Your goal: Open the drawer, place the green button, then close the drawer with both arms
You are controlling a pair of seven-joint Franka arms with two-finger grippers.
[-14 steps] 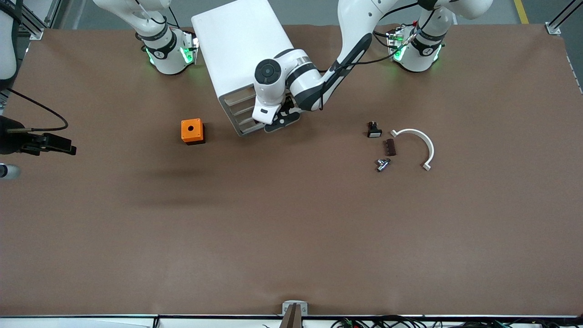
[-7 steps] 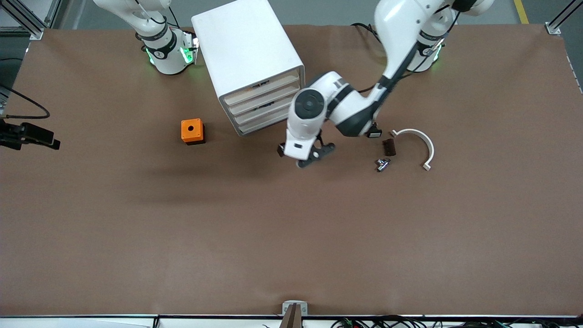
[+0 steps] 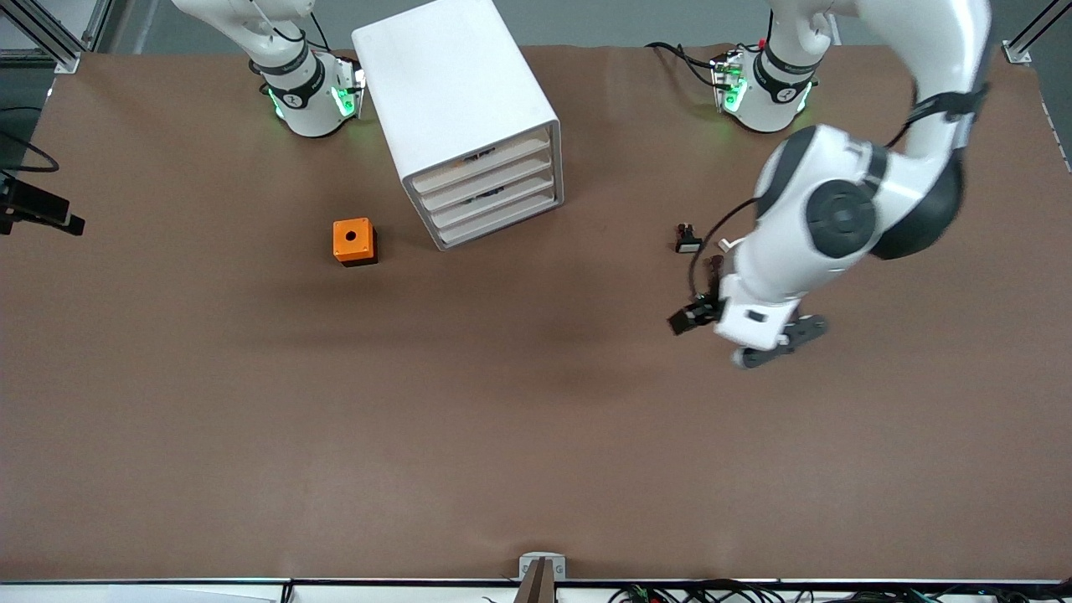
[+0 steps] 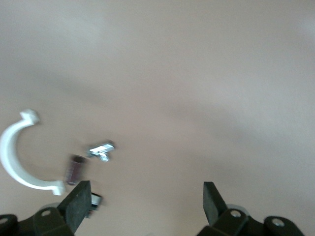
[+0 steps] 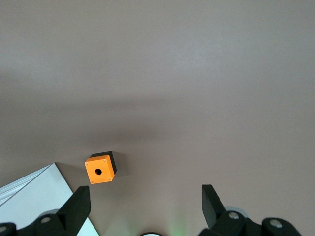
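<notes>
The white cabinet (image 3: 456, 100) stands near the robots' bases with all four drawers pushed in. The drawer (image 3: 496, 203), third from the top, is shut flush with the others. The button is on the table. My left gripper (image 3: 775, 345) hangs open and empty over the table toward the left arm's end, above the small parts. In the left wrist view the left gripper (image 4: 146, 191) has only bare table between its fingers. My right gripper (image 3: 42, 213) hovers open over the table's edge at the right arm's end; in its own view, the right gripper (image 5: 145, 194) is empty.
An orange box with a hole (image 3: 353, 241) sits beside the cabinet toward the right arm's end. Beside the left hand lie a black-and-white switch (image 3: 688, 241), a brown part (image 4: 75, 168), a silver part (image 4: 101, 149) and a white curved clamp (image 4: 19, 157).
The left arm has swung from the cabinet's front to over the small parts at its own end, leaving the drawers shut. The right gripper has drifted further off the table's edge.
</notes>
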